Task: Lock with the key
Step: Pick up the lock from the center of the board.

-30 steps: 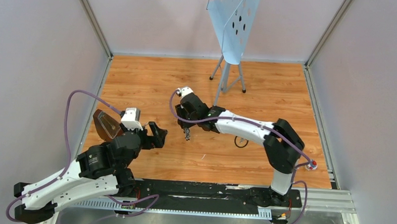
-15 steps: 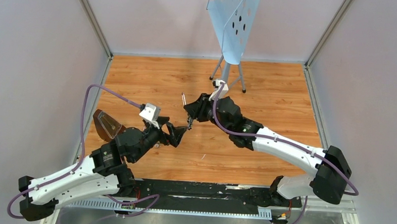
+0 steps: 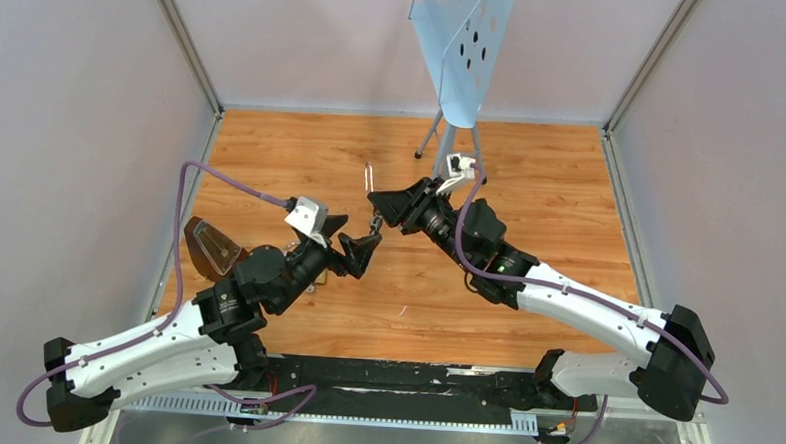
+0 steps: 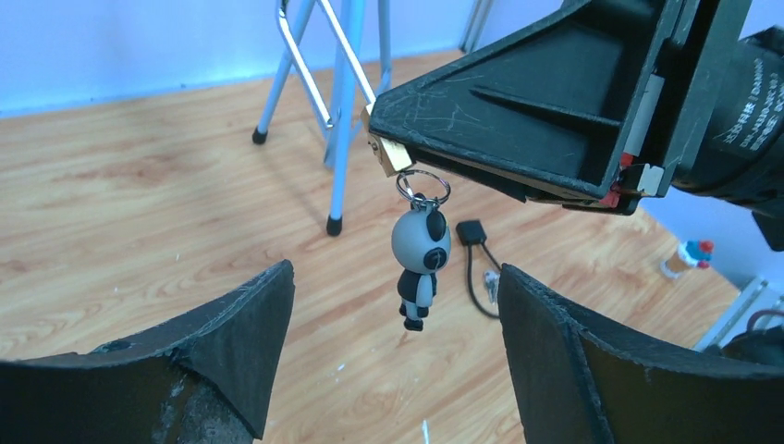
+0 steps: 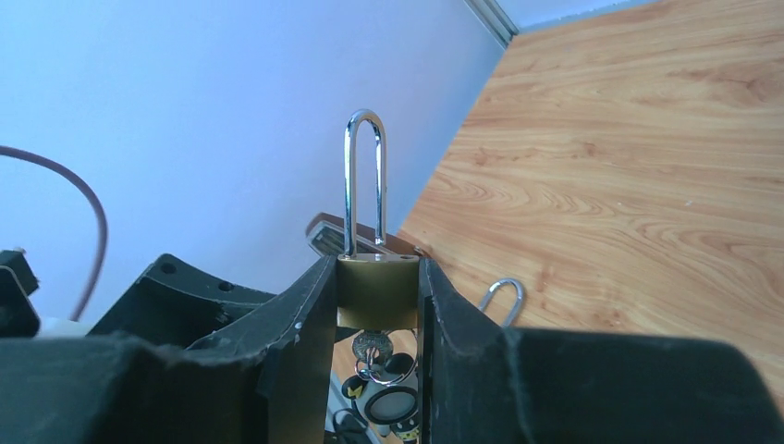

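Key (image 5: 373, 345) sits in the bottom of the brass padlock (image 5: 374, 296). I see only its small rounded silver head, low in the middle of the right wrist view. A wire ring (image 4: 423, 188) hangs from it and carries a grey and black panda fob (image 4: 421, 245). The padlock's long silver shackle (image 5: 363, 180) stands straight up from the body; I cannot tell whether it is latched.

My right gripper (image 5: 374, 276) is clamped on the padlock, one finger pressed flat against each side of the brass. From the left wrist view that gripper's black bulk fills the upper right and hides the key itself, so only a corner of brass, the ring and the fob show beneath it.

My left gripper (image 4: 396, 277) is spread wide with nothing in it, a finger at each lower corner of its frame. The panda dangles above and between them, clear of both.

Behind, in the upper middle, a pale blue stand (image 3: 464, 45) has its legs on the wooden table (image 3: 531, 178). A dark fob on a cord (image 4: 473, 231) lies on the wood behind the panda. A brown holder with a clear flap (image 3: 208, 246) sits at the table's left edge.
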### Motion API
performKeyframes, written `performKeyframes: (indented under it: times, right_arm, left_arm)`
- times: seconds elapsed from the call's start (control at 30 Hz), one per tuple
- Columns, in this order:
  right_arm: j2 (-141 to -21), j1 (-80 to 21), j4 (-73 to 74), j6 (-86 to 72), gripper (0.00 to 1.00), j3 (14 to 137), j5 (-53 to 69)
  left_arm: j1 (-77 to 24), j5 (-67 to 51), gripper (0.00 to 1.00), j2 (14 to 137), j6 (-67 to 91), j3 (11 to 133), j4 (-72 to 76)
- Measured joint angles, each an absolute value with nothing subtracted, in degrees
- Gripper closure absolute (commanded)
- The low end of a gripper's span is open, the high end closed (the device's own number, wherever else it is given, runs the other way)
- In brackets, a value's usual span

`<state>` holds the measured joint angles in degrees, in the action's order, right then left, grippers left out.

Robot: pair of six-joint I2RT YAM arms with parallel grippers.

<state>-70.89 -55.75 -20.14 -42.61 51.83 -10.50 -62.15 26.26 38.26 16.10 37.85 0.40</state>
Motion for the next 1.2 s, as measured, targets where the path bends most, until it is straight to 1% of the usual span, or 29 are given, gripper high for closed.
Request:
performKeyframes:
  times: [0.03,0.1,0.13,0.2,0.23,0.37,0.43,0.47,0.5,0.57,0.6,0.63,0.67,0.7,0.73,0.77,0.83,1.0,1.2]
  right_arm:
    - [-70.63,-55.75,-19.44,-43.42,0.81,52.42,-10.57]
    - [-70.59,-55.75,-18.17,-44.80,0.81,53.82,-10.61]
    - [-70.59,-55.75,-16.88,-45.58,0.81,54.70,-10.59]
    - [-70.59,-55.75,-15.18,-46.70,0.81,55.77,-10.57]
    - [-70.59,-55.75,-14.39,-47.05,0.81,56.18,-10.55]
    - [-70.59,-55.75,-12.32,-47.94,0.81,56.95,-10.50]
    - [-70.59,-55.75,-11.81,-47.97,0.81,56.95,-10.50]
    - [-70.59,-55.75,-11.60,-47.94,0.81,56.95,-10.50]
    - [-70.59,-55.75,-11.42,-47.92,0.81,56.95,-10.52]
    - [-70.59,-55.75,-11.35,-47.83,0.81,56.95,-10.57]
    - [-70.59,-55.75,-11.35,-47.72,0.82,56.95,-10.66]
    - [-70.59,-55.75,-11.35,-47.51,0.82,56.95,-10.92]
    - [-70.59,-55.75,-11.35,-47.29,0.82,56.95,-11.14]
    - [-70.59,-55.75,-11.35,-47.03,0.82,56.95,-11.53]
    - [-70.59,-55.75,-11.35,-46.70,0.82,56.95,-11.94]
    - [-70.59,-55.75,-11.35,-46.35,0.83,56.95,-12.21]
    - [-70.59,-55.75,-11.44,-45.54,0.83,56.95,-12.73]
    - [-70.59,-56.21,-16.16,-42.41,0.83,55.46,-12.93]
    - [-71.05,-56.51,-22.92,-38.83,0.84,53.93,-12.91]
  left_arm:
    - [-62.15,26.41,0.14,37.98,15.88,37.82,1.41]
    - [-62.15,26.44,0.11,37.58,15.27,37.82,3.46]
    - [-62.15,26.41,0.08,37.56,14.87,37.82,4.43]
    - [-62.15,26.22,0.06,37.78,14.13,37.82,6.17]
    - [-62.15,26.11,0.07,38.52,13.82,37.85,6.72]
    - [-62.15,24.64,0.18,42.22,13.45,38.22,7.51]
    - [-62.15,24.27,0.27,44.51,13.61,38.61,7.35]
    - [-62.15,24.27,0.34,45.82,13.82,38.83,6.94]
    - [-62.15,24.27,0.39,46.94,13.93,38.87,6.39]
    - [-62.15,24.29,0.57,47.81,14.46,38.87,5.15]
    - [-62.15,24.27,0.62,47.92,14.81,38.87,4.80]
    - [-62.15,24.32,0.71,47.90,15.07,38.89,4.47]
    - [-62.15,24.34,0.76,47.70,15.16,38.92,4.16]
    - [-62.15,24.29,0.85,47.44,15.27,39.00,3.77]
    - [-62.15,24.25,0.90,47.00,15.33,39.07,3.14]
    - [-62.15,24.25,0.98,46.50,15.51,39.07,2.61]
    - [-62.15,24.23,1.00,45.39,16.16,39.09,1.65]
    - [-62.15,23.24,1.00,42.89,17.34,39.90,-1.15]
    - [-61.95,17.96,1.00,42.46,18.02,42.96,-4.23]
